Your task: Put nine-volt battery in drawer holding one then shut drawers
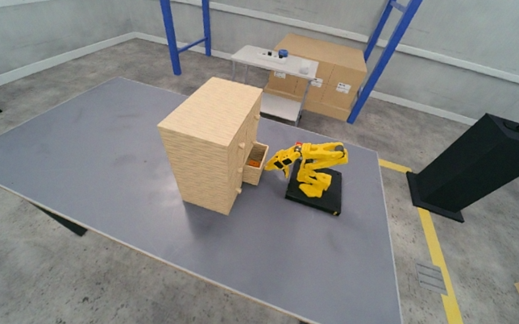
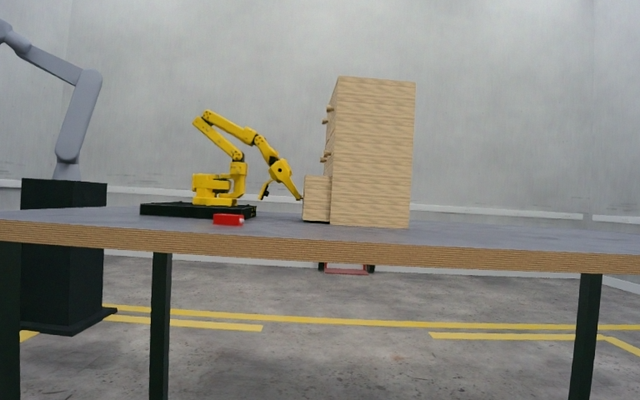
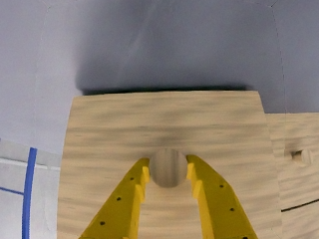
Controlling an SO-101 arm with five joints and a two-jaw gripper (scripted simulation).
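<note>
Left of center in the frame, a yellow arm (image 2: 238, 181) stands on a black base plate (image 2: 162, 210) and reaches down to the right, its jaws (image 2: 301, 198) at the front of a drawer (image 2: 317, 197) pulled partway out, low in a tall wooden cabinet (image 2: 372, 151) right of center. Knobs (image 2: 324, 121) stick out from the cabinet's left side above the drawer. A red block-shaped thing (image 2: 227, 219) lies on the counter (image 2: 443, 237) just beside the plate, toward the lower left. At the far left, a gray arm (image 2: 84, 115) rises from a black pedestal (image 2: 27, 193).
</note>
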